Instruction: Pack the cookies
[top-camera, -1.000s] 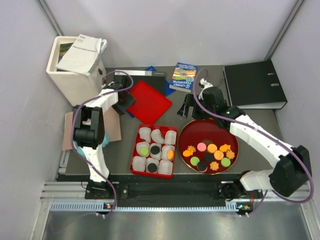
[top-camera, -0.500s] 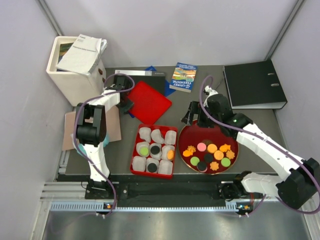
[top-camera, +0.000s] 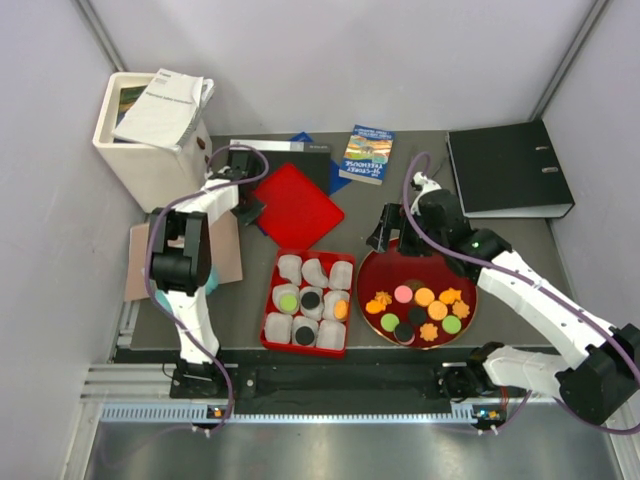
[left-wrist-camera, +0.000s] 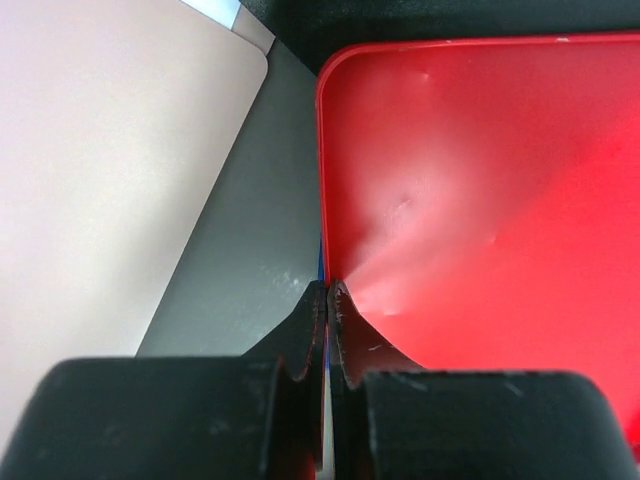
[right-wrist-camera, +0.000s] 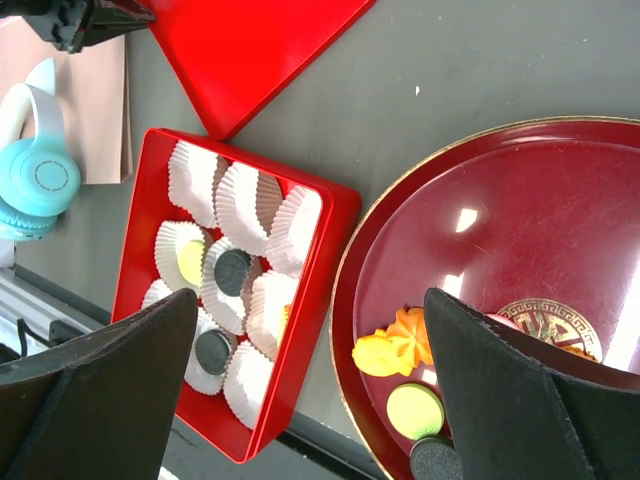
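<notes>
Red box (top-camera: 271, 292) is sitting on the desk (top-camera: 500, 240) near the front, lined with white paper cups (top-camera: 290, 266). Four of the cups are holding the cookies: a green one (top-camera: 289, 300), a black one (top-camera: 311, 298), an orange one (top-camera: 341, 309) and another black one (top-camera: 303, 336). The rest of the cookies (top-camera: 425, 296) are lying in the round dark red plate (top-camera: 415, 262) just right of the box: pink, orange, green and black discs plus orange flower shapes, all in its near half. Red lid (top-camera: 297, 203) is lying flat behind the box. Left hand (left-wrist-camera: 328, 290) is pinching the lid's left edge, fingers fully closed on it. Right hand (top-camera: 385, 230) is hovering over the plate's far-left rim, fingers spread wide and holding nothing.
</notes>
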